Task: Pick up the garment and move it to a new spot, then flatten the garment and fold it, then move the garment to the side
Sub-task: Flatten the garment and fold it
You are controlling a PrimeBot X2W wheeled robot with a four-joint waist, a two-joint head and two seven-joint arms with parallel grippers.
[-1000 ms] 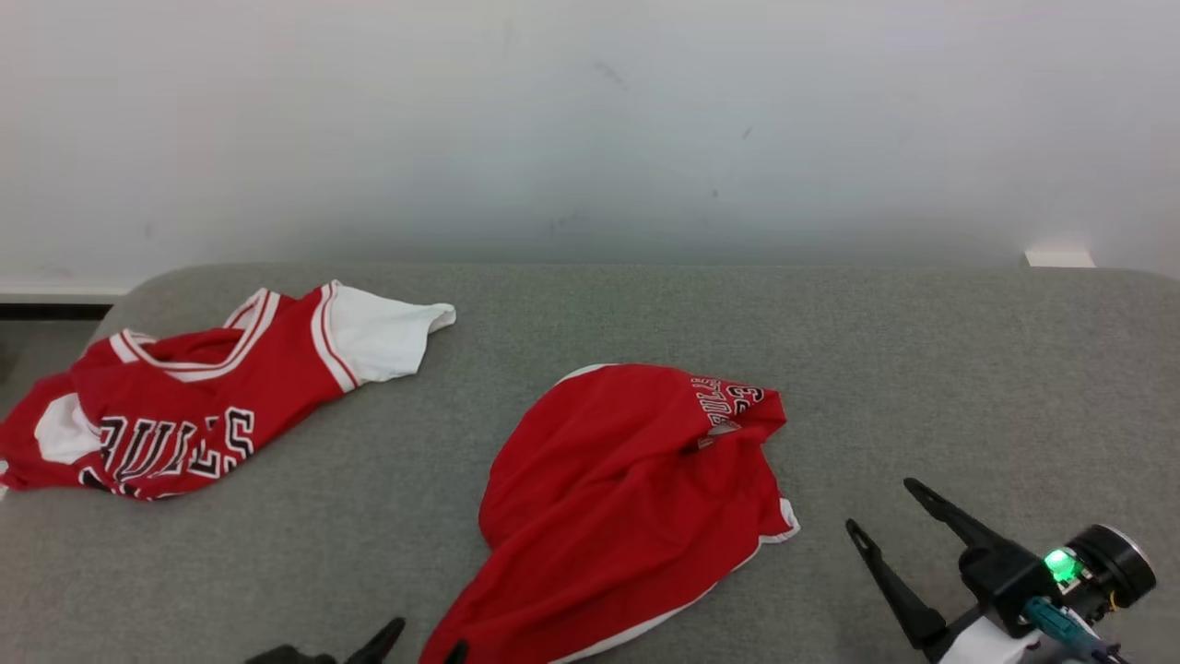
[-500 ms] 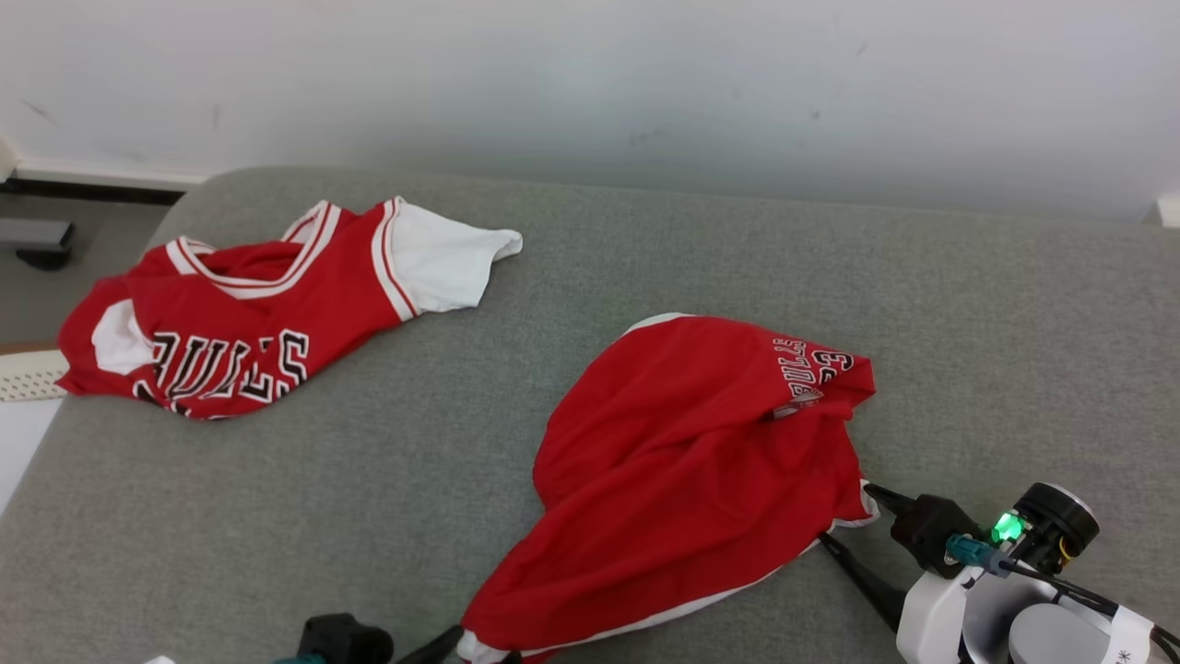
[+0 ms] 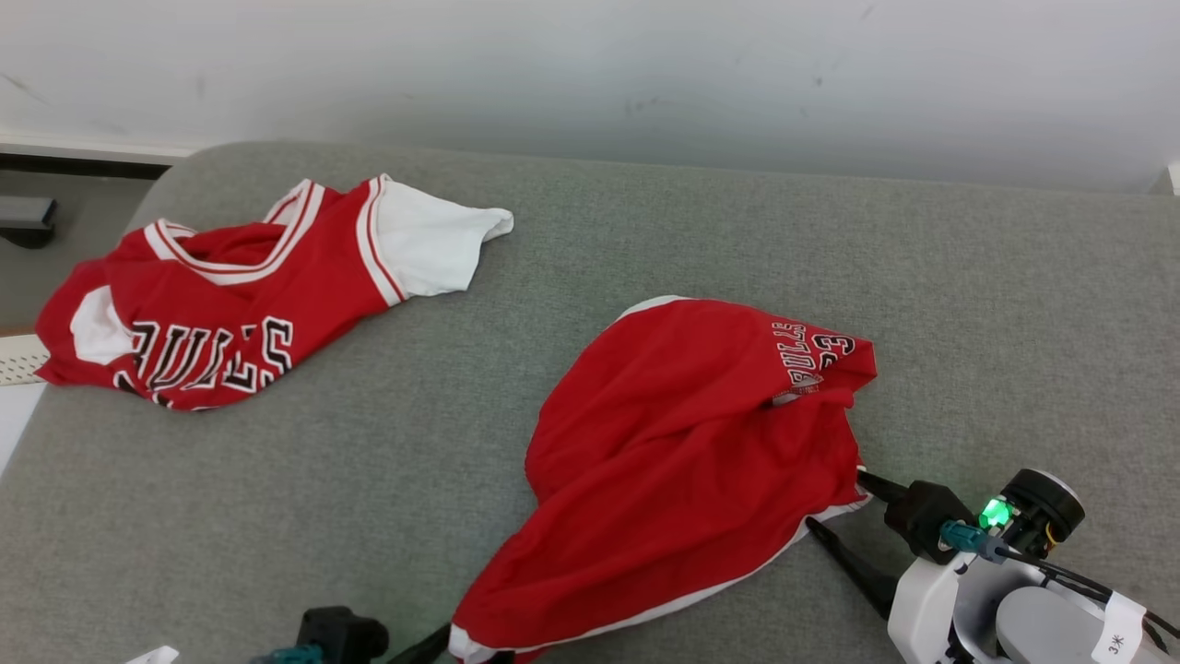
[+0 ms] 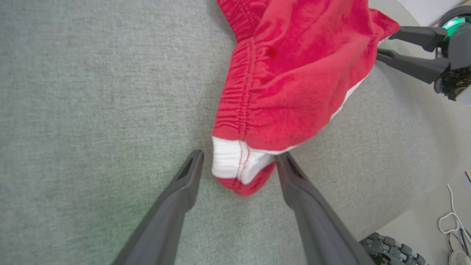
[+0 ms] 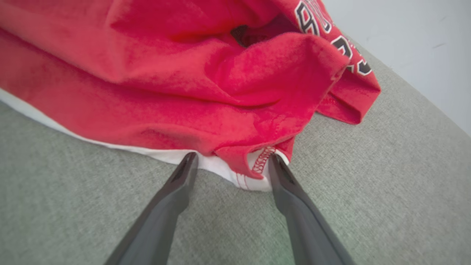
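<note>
The garment is a pair of crumpled red shorts (image 3: 682,443) with white trim and black lettering, lying mid-surface. My left gripper (image 3: 466,646) is at the shorts' near waistband corner; in the left wrist view it (image 4: 240,158) is open, its fingers either side of the white-edged corner (image 4: 235,169). My right gripper (image 3: 837,500) is at the shorts' right hem corner; in the right wrist view it (image 5: 232,158) is open, with the white hem (image 5: 250,176) lying between its fingers. Neither gripper is closed on the cloth.
A red and white jersey (image 3: 230,295) lies crumpled at the far left of the grey padded surface (image 3: 369,461). A pale wall runs behind it. The surface's left edge drops to the floor (image 3: 55,267). The left wrist view shows a white cable (image 4: 452,221) on the floor.
The head camera has tilted down and shifted. My right gripper moved in from the lower right to the shorts' right corner. My left gripper moved in on the near corner.
</note>
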